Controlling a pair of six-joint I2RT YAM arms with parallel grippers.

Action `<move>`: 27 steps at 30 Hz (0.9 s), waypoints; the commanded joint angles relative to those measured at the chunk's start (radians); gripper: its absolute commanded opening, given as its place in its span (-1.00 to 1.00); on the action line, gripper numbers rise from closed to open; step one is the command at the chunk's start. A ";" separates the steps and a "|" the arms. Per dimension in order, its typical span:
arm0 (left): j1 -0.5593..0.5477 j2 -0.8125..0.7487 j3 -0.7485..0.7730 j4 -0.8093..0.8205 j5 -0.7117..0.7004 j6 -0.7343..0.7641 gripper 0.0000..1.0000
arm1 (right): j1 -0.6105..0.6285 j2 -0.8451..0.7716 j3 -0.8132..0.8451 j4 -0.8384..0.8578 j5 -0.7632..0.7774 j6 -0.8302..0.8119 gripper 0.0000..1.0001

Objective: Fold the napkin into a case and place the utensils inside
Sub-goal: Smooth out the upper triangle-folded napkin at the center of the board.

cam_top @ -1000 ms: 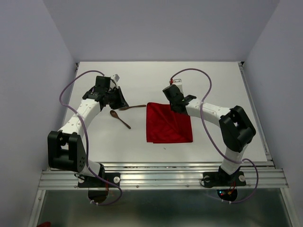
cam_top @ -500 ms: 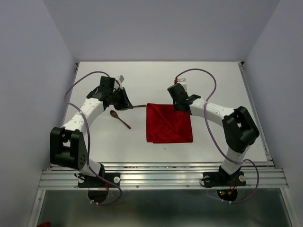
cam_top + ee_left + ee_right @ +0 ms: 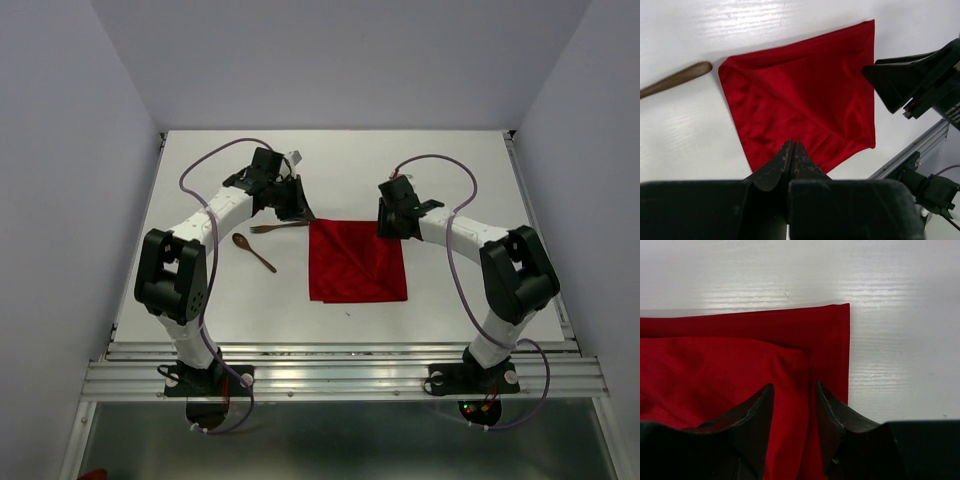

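Note:
The red napkin (image 3: 357, 261) lies flat on the table as a folded square with overlapping layers. My left gripper (image 3: 302, 212) hovers at its far left corner, shut with nothing between the jaws (image 3: 791, 145). My right gripper (image 3: 390, 228) is over the far right corner. It stands open (image 3: 794, 386), its fingers (image 3: 757, 405) straddling a fold edge of the napkin (image 3: 715, 370) without pinching it. Left of the cloth lie two dark wooden utensils, a spoon (image 3: 254, 252) and a second piece (image 3: 278, 228). The handle tip of that second piece (image 3: 675, 80) shows in the left wrist view.
The white table (image 3: 460, 180) is walled by pale panels on three sides. An aluminium rail (image 3: 340, 375) with both arm bases runs along the near edge. The right gripper's black body (image 3: 920, 85) shows in the left wrist view beside the napkin (image 3: 805, 105).
My left arm swung right from beside the utensils to the napkin's far left corner. My right gripper shifted right to the far right corner and opened.

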 commanded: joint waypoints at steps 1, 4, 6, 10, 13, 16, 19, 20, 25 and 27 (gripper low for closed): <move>-0.008 0.049 0.080 0.015 0.033 -0.012 -1.00 | -0.028 0.046 0.035 0.013 -0.039 -0.068 -0.12; -0.012 0.057 0.070 0.018 0.029 -0.010 -1.00 | -0.028 0.066 0.049 0.013 -0.049 -0.106 -0.12; -0.020 0.060 0.045 0.017 0.030 -0.007 -1.00 | -0.028 0.083 0.063 0.013 -0.046 -0.129 -0.13; -0.050 0.043 -0.038 0.032 0.038 -0.009 -1.00 | -0.028 0.105 0.078 0.013 -0.037 -0.160 -0.12; -0.080 0.014 -0.111 0.054 0.038 -0.027 -1.00 | -0.028 0.120 0.090 0.013 -0.034 -0.187 -0.13; -0.107 -0.020 -0.182 0.072 0.027 -0.045 -1.00 | -0.028 0.126 0.104 0.019 -0.039 -0.204 -0.14; -0.110 -0.047 -0.242 0.086 0.026 -0.053 -1.00 | -0.037 0.137 0.115 0.021 -0.056 -0.214 -0.15; -0.112 -0.051 -0.253 0.087 0.026 -0.052 -1.00 | -0.037 0.143 0.118 0.021 -0.057 -0.215 -0.16; -0.126 -0.049 -0.308 0.089 0.032 -0.033 -1.00 | -0.037 0.155 0.125 0.023 -0.063 -0.217 -0.25; -0.129 -0.044 -0.326 0.090 0.030 -0.022 -1.00 | -0.037 0.151 0.125 0.026 -0.066 -0.217 -0.34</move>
